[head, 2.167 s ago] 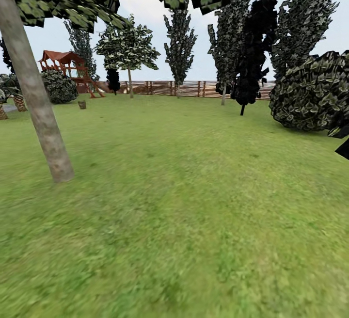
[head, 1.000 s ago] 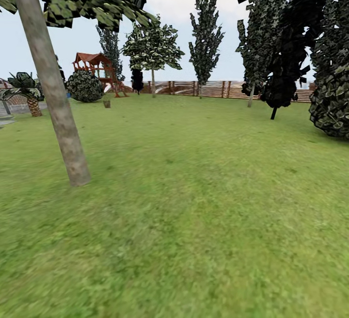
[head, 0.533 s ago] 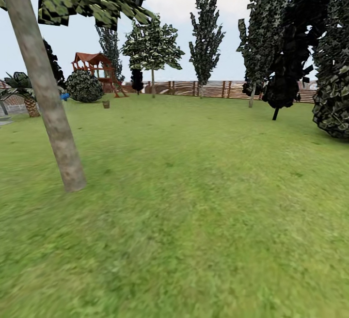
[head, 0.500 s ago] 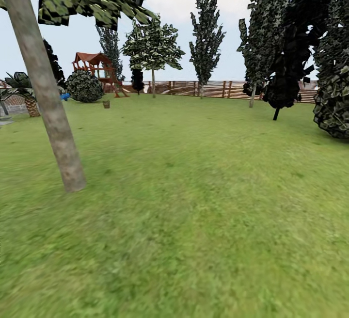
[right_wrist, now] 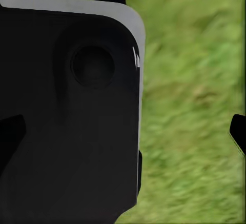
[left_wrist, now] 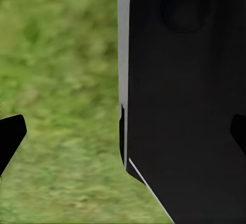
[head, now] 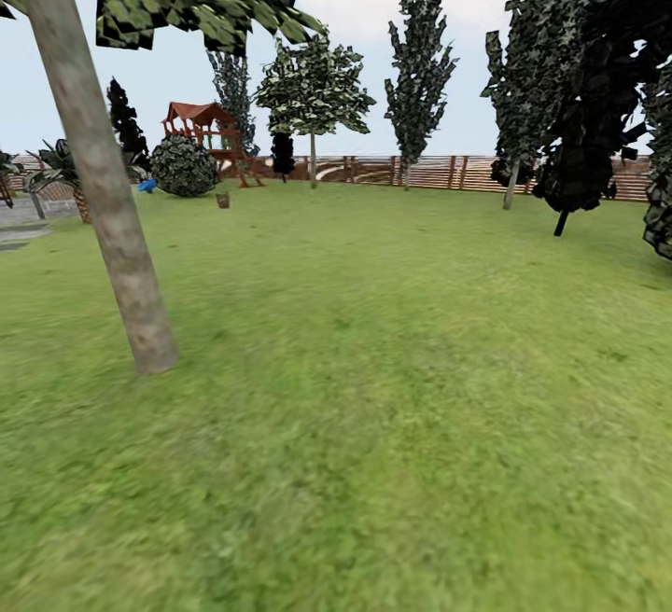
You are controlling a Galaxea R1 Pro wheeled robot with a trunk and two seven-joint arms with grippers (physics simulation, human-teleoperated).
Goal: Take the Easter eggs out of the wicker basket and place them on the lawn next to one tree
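Where your wrist cameras look down, each pincer's fingertips sit at opposite frame edges: the left pincer [left_wrist: 123, 137] and right pincer [right_wrist: 123, 131] both stand wide apart, holding nothing, with a black robot body panel [left_wrist: 184, 106] between them over the lawn [head: 392, 388]. Ahead, your nearest tree [head: 103, 192] rises at left. Far off, a small brown thing, perhaps the wicker basket [head: 222, 200], sits before the playset [head: 205, 127] and fence [head: 429, 171]; its contents can't be made out.

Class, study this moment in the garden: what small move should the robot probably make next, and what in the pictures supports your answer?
Probably keep rolling forward across the lawn toward the small brown object by the playset, likely the wicker basket, though too small to confirm. No eggs are visible, and the left wrist view shows fingertips spread apart over grass.
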